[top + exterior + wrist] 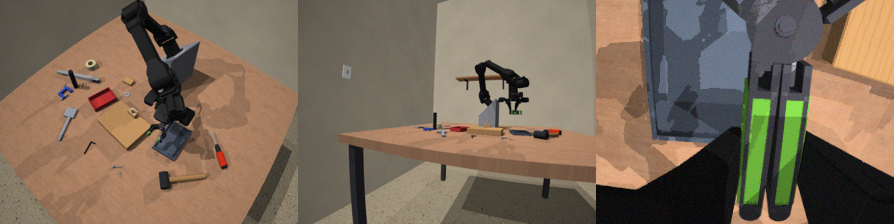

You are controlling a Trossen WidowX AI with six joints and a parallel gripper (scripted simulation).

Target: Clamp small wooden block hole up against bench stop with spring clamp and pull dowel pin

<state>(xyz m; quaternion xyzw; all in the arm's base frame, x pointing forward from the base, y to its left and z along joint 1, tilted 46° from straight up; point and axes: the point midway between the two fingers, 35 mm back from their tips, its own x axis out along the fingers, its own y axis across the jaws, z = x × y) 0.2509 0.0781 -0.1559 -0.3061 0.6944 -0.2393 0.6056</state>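
My gripper [158, 129] is shut on the spring clamp [770, 129], squeezing its two green handles together, so its dark jaws stand spread open. I hold the clamp [515, 112] high above the table, over the gap between the wooden board [123, 124] and the dark blue tray [172, 140]. The small wooden block [132, 113] lies on the board at its far edge, with its dowel pin [487, 122] standing upright in it. I cannot make out the bench stop apart from the block.
A red tray [102, 98] lies left of the board, a grey wedge [182, 62] behind it. A mallet [180, 179], a screwdriver [219, 154], screws [117, 167], a hex key [89, 147], a washer [127, 92] and other tools lie around.
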